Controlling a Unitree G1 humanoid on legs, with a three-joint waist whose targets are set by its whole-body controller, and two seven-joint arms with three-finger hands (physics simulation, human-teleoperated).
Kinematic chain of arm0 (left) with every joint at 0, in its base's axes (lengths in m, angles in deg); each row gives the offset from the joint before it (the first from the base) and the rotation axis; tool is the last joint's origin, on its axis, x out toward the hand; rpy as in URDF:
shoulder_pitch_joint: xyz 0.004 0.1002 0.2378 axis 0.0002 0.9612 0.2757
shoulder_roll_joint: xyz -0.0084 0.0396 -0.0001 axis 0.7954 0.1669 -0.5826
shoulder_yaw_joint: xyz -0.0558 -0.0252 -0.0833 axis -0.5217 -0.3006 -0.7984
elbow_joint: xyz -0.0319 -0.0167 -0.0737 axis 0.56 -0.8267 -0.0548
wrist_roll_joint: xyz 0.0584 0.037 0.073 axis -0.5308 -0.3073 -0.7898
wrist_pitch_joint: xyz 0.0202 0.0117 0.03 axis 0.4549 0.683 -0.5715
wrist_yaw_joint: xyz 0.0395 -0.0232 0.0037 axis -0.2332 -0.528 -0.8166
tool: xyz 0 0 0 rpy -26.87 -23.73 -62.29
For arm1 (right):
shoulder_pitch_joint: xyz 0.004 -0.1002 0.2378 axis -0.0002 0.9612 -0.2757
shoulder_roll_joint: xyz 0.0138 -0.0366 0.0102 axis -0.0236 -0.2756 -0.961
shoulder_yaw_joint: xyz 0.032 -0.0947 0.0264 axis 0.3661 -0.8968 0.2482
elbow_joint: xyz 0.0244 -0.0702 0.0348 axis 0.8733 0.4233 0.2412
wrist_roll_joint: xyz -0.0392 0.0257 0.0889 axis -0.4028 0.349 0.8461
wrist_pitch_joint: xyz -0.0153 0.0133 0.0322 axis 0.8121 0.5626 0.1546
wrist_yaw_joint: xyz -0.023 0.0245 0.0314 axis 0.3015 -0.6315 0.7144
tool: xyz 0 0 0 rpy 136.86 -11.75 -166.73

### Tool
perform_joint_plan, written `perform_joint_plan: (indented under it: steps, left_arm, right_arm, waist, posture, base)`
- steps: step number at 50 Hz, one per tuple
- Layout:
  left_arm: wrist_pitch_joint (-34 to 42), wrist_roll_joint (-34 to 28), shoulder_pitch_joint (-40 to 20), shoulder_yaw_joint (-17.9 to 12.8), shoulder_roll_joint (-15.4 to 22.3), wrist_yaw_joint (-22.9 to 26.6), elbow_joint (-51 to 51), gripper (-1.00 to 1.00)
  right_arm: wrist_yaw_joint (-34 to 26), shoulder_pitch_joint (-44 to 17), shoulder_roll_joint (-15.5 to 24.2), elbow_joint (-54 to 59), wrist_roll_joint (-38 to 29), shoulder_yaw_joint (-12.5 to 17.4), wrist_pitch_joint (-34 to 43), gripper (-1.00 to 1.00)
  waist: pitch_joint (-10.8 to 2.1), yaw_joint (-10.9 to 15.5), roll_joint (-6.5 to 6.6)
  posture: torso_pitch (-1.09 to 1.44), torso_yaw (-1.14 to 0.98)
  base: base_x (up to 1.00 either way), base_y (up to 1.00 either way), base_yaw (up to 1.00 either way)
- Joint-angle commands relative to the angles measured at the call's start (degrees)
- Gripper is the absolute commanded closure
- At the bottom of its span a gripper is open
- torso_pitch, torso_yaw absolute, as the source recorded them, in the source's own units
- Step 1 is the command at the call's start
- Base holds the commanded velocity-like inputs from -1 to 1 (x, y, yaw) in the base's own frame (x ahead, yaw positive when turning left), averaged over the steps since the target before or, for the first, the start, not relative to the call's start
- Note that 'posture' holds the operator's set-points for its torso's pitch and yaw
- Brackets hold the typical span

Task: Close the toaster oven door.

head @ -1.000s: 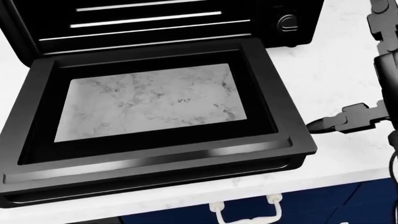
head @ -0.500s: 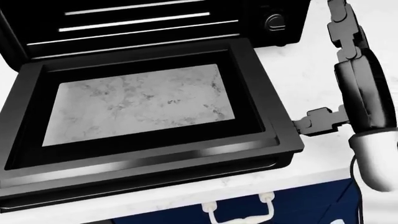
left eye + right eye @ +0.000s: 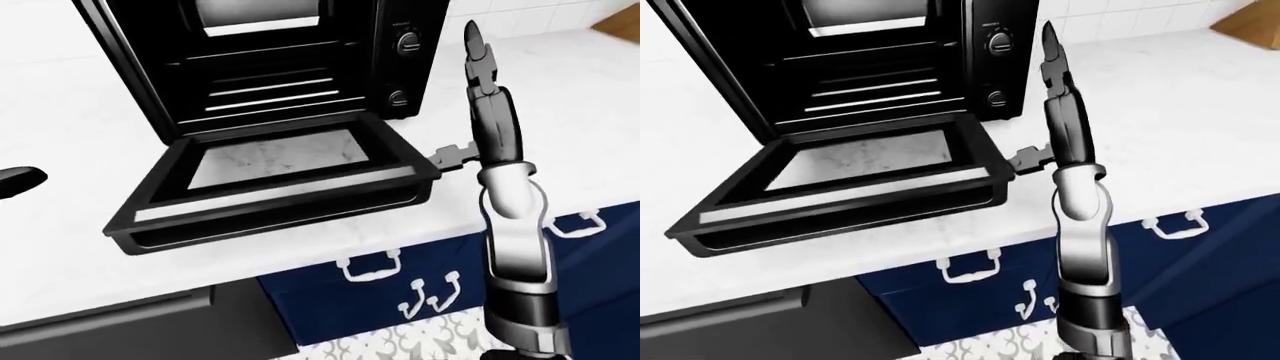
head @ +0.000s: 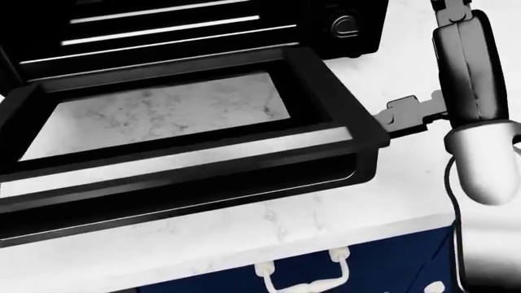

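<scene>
A: We see the oven [image 3: 300, 60] on the tabletop [image 3: 80, 112], its door [image 3: 270, 184] hanging open, nearly level.

B: Our right hand [image 3: 480, 112] stands just right of the door, fingers spread, gripping nothing, one finger [image 3: 450, 156] touching its corner — placed, we judge, to lift it.

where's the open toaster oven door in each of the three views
Left-eye view: toaster oven door hangs open at centre-left, over the counter.
Head view: door fills the left and centre, seen close.
Right-eye view: door sits left of centre.
Shared landmark: the right hand, open, stands upright just beside the door's right corner in all three.
</scene>
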Motion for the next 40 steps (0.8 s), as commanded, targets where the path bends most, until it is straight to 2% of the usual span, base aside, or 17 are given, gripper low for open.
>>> perform_joint_plan:
  steps: [1, 13, 21, 40]
  left_arm:
    - [-1.71, 0.17, -1.10, -1.11, 1.74, 0.02, 1.54, -1.00]
    - [-2.02, 0.11, -1.17, -0.94, 1.87, -0.07, 1.19, -1.00]
    - [-2.06, 0.25, -1.10, -1.09, 2.03, -0.09, 1.08, -1.00]
    - [-2.14, 0.11, -0.78, -1.40, 1.84, 0.16, 1.18, -1.00]
  right_arm:
    - [1.40, -3.07, -0.74, -1.95, 2.38, -1.17, -0.91, -1.00]
    - [9.50, -8.81, -3.47, 4.76, 8.46, -3.06, 2.75, -1.00]
    - [12.99, -11.92, -3.78, 6.85, 12.08, -2.90, 4.37, -1.00]
    - [15.28, -19.47, -2.12, 12.43, 15.76, -2.93, 5.83, -1.00]
  waist:
    - [-1.35, 0.40, 0.12]
    - [-1.35, 0.18, 0.66]
    - [-1.31, 0.24, 0.80]
    - [-1.40, 0.38, 0.80]
  posture:
    - [0.00, 0.00]
    - [0.00, 0.00]
    - [0.00, 0.00]
    - [0.00, 0.00]
  base:
    - [0.00, 0.00, 0.00]
    - [0.00, 0.00, 0.00]
    - [0.00, 0.00, 0.00]
    - [0.00, 0.00, 0.00]
